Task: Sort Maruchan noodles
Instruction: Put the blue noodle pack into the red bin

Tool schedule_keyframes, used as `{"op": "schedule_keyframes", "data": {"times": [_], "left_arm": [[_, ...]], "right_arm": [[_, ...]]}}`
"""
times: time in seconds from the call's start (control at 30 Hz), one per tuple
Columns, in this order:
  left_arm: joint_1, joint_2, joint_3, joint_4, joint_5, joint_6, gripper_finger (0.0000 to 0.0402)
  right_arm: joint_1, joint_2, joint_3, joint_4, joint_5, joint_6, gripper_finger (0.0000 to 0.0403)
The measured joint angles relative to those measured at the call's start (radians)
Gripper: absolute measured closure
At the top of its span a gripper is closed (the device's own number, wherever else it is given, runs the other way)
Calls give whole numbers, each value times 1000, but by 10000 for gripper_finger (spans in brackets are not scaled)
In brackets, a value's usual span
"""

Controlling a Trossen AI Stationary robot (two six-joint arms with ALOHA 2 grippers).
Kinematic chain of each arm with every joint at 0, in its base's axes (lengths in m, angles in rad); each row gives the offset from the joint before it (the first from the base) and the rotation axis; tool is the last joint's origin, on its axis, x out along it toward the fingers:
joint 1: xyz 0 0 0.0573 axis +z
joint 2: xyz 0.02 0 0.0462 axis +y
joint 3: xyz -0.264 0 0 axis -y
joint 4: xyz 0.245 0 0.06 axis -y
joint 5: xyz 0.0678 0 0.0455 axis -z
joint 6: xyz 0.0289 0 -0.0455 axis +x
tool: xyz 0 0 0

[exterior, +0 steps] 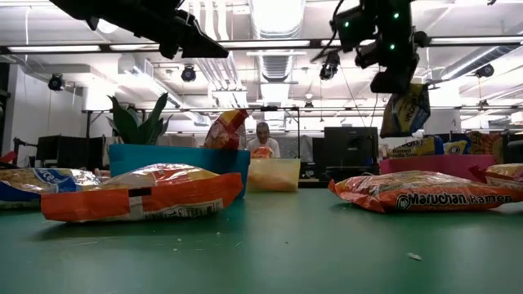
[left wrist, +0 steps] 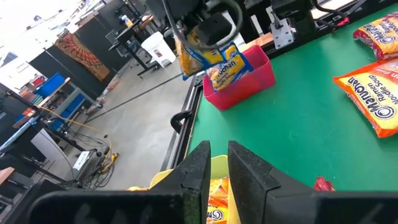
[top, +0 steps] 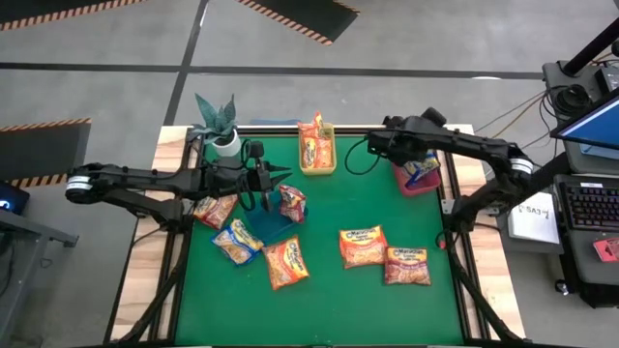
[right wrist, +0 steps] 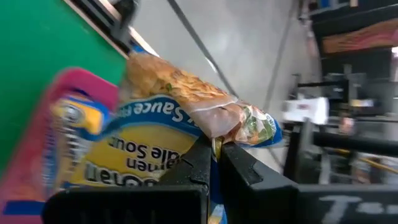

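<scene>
My right gripper (top: 414,162) is shut on a blue-edged yellow noodle packet (exterior: 406,110), which hangs over the pink bin (top: 418,186) at the far right. Another blue-edged packet (left wrist: 229,73) lies in that bin. My left gripper (top: 279,178) hovers above the blue bin (top: 271,224). Its fingers (left wrist: 200,163) stand a narrow gap apart with nothing between them. A red packet (top: 292,201) leans inside the blue bin. Orange packets (top: 314,145) stand in the yellow bin (top: 319,170). My right gripper pinches a fold of the packet's body between its two fingers. The fingers come from above, slanting down. The packet (left wrist: 202,53) hangs below them, clear of the pink bin's rim (exterior: 433,162).
Loose packets lie on the green mat: two left of the blue bin (top: 215,210) (top: 237,242), one in front of it (top: 286,263), two at the right (top: 363,246) (top: 407,266). A potted plant (top: 218,121) stands at the far left corner. Free mat lies along the near edge.
</scene>
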Motion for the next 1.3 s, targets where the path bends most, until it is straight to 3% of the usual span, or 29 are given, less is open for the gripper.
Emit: {"op": "schedule_keyframes", "data": {"times": [0.3,0.83,1.3], "left_arm": [[0,0,0,-8,0,0,363],[0,0,0,-10,0,0,363],[0,0,0,-10,0,0,363]], "right_arm": [[-85,45,0,-21,21,-73,394],[-91,55,-96,-4,-115,-81,394],[-67,54,-246,260,-221,-132,394]]}}
